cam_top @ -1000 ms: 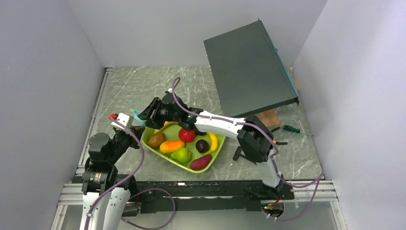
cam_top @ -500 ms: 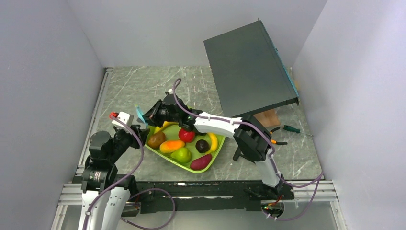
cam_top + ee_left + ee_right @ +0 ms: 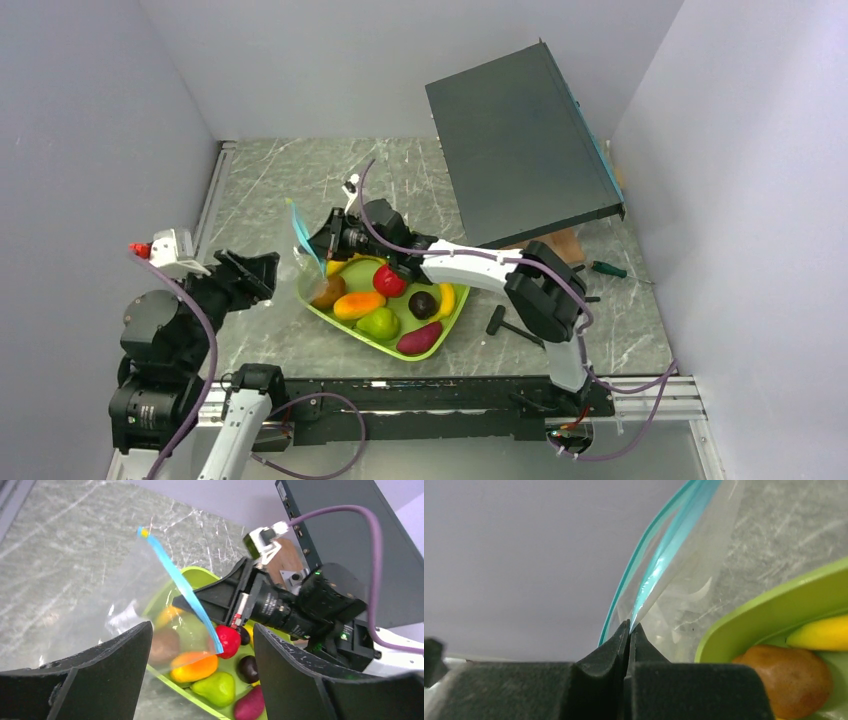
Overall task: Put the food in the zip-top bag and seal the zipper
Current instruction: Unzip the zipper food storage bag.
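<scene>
The right gripper (image 3: 629, 630) is clamped partway along the mouth of the zip-top bag (image 3: 125, 595), with the plastic pinched flat between its closed jaws. Through that pinch the zipper (image 3: 180, 582), a thin, stiff blue strip, runs up and away at a slant, so its long axis stands nearly upright over the near-left corner of the tray (image 3: 774, 607). The rest of the bag hangs below it as a limp, clear, crinkled sheet draped toward the table. In the right wrist view the strip seems to split into two teal lines, so the mouth may be slightly parted.

The left gripper (image 3: 201, 627) holds nothing. Its jaws are spread wide and it sits to the left of the bag, apart from it and facing the strip. It is the free one, so it is probably best placed to take the other lip.

The food lies in the tray to the right of the bag and under the right arm. It includes a glossy red apple (image 3: 390, 281), a smooth green pear (image 3: 378, 323), a banana (image 3: 819, 632) and a matte brown piece (image 3: 789, 677). None of it is in the bag yet.
</scene>
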Controlling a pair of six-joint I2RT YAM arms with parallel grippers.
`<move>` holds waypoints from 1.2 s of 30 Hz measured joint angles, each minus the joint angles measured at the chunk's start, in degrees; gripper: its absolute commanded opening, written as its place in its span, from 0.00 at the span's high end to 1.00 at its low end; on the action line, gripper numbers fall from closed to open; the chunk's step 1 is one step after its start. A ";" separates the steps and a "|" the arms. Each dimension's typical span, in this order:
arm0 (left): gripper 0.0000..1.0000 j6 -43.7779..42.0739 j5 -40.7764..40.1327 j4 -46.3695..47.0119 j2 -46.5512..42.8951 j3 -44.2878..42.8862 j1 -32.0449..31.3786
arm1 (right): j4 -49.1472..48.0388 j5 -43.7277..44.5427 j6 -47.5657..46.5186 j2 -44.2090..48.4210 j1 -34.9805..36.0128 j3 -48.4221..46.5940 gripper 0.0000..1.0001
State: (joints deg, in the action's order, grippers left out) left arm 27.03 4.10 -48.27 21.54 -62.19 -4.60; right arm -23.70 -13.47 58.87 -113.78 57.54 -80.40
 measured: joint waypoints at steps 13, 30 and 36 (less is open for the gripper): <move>0.21 8.85 -0.87 -10.49 25.86 -12.24 0.02 | -1.62 6.34 -20.63 12.24 3.34 1.40 1.00; 0.24 11.06 -2.54 -8.13 16.24 -6.99 0.00 | 0.63 12.11 -28.17 11.69 8.15 1.51 1.00; 0.24 10.43 -2.71 -6.34 17.70 -5.40 0.00 | 1.03 12.22 -29.11 10.91 9.38 1.49 1.00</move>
State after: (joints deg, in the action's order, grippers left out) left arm 37.45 1.39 -54.61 39.24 -67.59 -4.60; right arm -22.68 -1.26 29.76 -102.87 66.92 -78.91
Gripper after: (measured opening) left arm 0.793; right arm 0.009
